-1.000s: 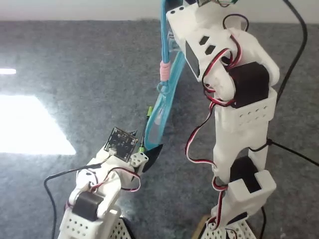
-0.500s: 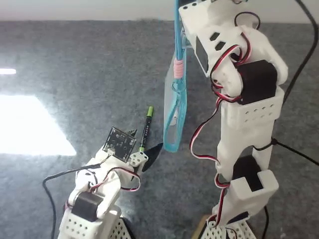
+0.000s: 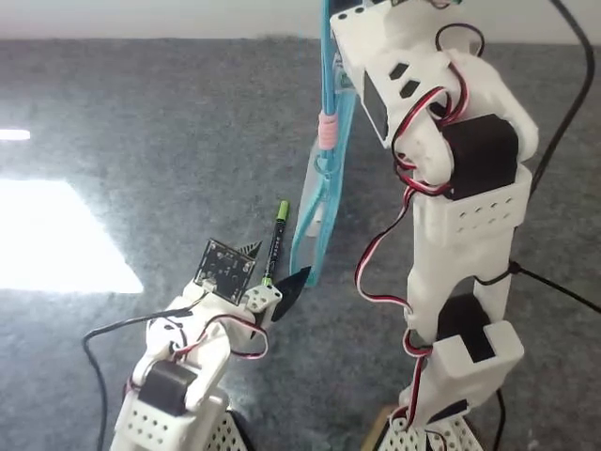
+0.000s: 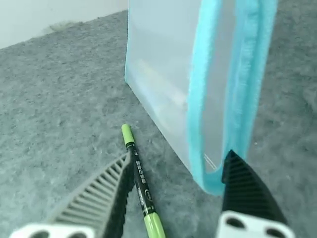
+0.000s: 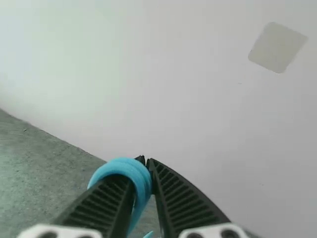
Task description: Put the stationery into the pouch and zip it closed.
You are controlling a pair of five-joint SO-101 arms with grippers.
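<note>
Gripping the blue strap (image 5: 124, 176) of the pouch (image 3: 317, 202) with the right claw (image 5: 146, 161), both fingers pressed tight on the loop, high above the grey tabletop (image 3: 113, 113). Holding the pouch this way so that it hangs long and nearly upright, only a little tilted, with a pink tie (image 3: 327, 132) around the strap above the clear body. Cannot tell whether the lower corner touches the tabletop or only comes very near to it.

Holding the left claw (image 4: 178, 163) wide open, low over the tabletop. Between its two fingers, seen from the left wrist: the lower corner of the pouch, just beside the black finger (image 4: 240, 181), and a green pen (image 4: 140, 184), just beside the grey finger (image 4: 106, 193). Lying flat on the tabletop, this pen, outside the pouch and close along its side.
</note>
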